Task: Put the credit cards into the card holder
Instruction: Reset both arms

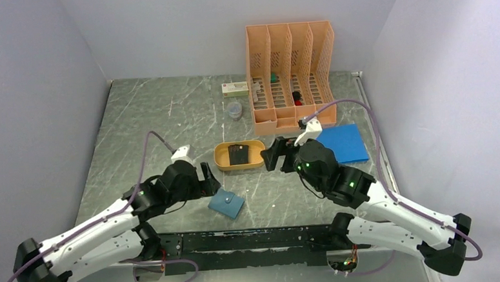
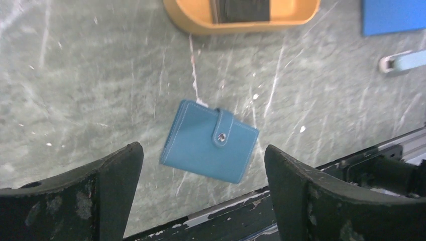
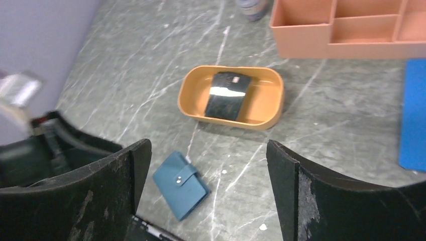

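status: nothing loaded yet.
- the credit cards [image 1: 238, 154] sit as a dark stack inside the orange tray [image 1: 221, 157]. can't count them from these views.
- the card holder [image 1: 226, 203] lies flat on the table [image 1: 143, 121], on the near side of the tray and slightly to its left, apart from it. it's closed, snap tab fastened.
- the left gripper [image 2: 201, 160] hangs above the card holder with its jaws wide apart and nothing between them. it looks clear of the holder.
- the right gripper [image 3: 208, 155] is just right of the tray and faces it. its jaws are also wide apart and empty.

done: none of it, as far as the views show.
left: unsnap the holder, open it and keep it open, lift the cards out of the tray, slide them into the pockets.

my read: opening the holder comes first. thin cards lying flat in the tray look awkward to pinch.
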`<action>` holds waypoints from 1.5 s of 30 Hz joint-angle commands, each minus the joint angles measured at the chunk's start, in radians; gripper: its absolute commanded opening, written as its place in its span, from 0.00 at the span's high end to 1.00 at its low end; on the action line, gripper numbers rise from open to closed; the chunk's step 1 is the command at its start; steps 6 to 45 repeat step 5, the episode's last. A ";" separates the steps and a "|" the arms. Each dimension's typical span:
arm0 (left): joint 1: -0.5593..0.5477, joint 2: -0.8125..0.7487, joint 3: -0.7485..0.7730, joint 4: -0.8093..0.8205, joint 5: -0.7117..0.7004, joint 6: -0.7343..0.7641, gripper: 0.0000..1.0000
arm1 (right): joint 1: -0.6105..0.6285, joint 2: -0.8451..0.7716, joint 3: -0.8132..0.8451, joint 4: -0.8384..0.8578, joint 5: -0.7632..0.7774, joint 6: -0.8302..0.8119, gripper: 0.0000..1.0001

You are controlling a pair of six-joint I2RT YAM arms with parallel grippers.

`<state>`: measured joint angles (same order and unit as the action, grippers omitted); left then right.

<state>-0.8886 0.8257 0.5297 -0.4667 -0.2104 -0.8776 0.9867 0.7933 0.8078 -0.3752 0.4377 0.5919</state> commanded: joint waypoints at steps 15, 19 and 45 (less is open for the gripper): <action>-0.005 -0.143 0.144 -0.132 -0.184 0.103 0.07 | 0.001 0.034 0.065 -0.084 0.183 0.044 0.09; -0.005 -0.143 0.144 -0.132 -0.184 0.103 0.07 | 0.001 0.034 0.065 -0.084 0.183 0.044 0.09; -0.005 -0.143 0.144 -0.132 -0.184 0.103 0.07 | 0.001 0.034 0.065 -0.084 0.183 0.044 0.09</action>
